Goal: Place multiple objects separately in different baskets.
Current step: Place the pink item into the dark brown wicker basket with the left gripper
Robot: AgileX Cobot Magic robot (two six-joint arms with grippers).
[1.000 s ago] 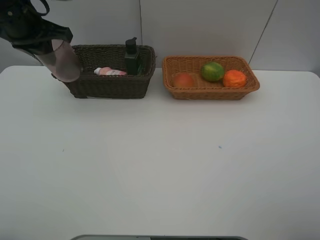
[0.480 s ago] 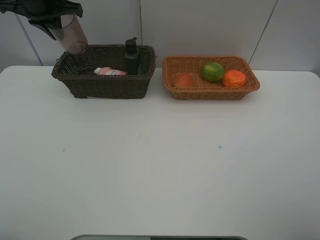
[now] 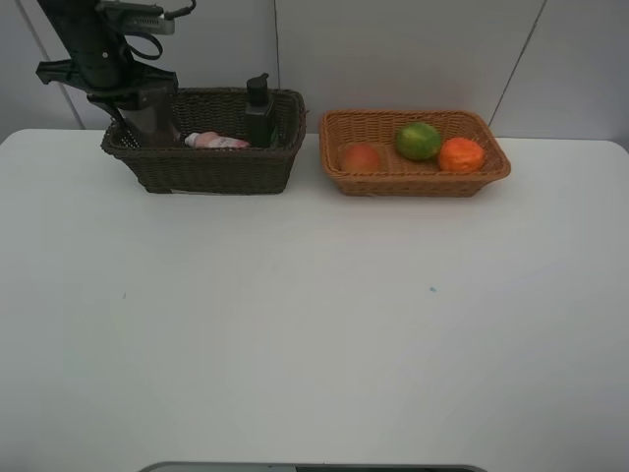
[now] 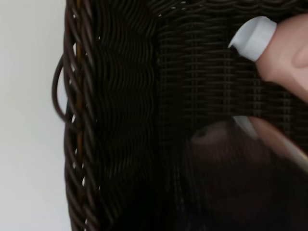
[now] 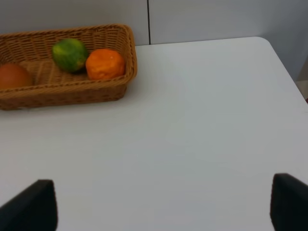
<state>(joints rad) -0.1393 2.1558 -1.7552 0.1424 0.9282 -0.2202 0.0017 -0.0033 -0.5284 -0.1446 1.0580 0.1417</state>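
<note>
- Dark brown basket (image 3: 211,167): the slim pink bottle (image 3: 216,142) lies flat inside; the black bottle (image 3: 259,116) stands upright at its right end.
- The left gripper (image 3: 138,103) holds the mauve cup (image 3: 157,126) down inside the basket's left end.
- Light tan basket (image 3: 413,177): peach-like fruit (image 3: 361,157), green citrus (image 3: 418,141), tangerine (image 3: 461,154).
- Right gripper (image 5: 163,202): fingers spread wide, holding nothing.

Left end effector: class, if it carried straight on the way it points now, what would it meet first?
Probably the woven floor of the dark brown basket: the left end effector points down into it, holding the mauve cup beside the pink bottle. Depth is unclear.
</note>
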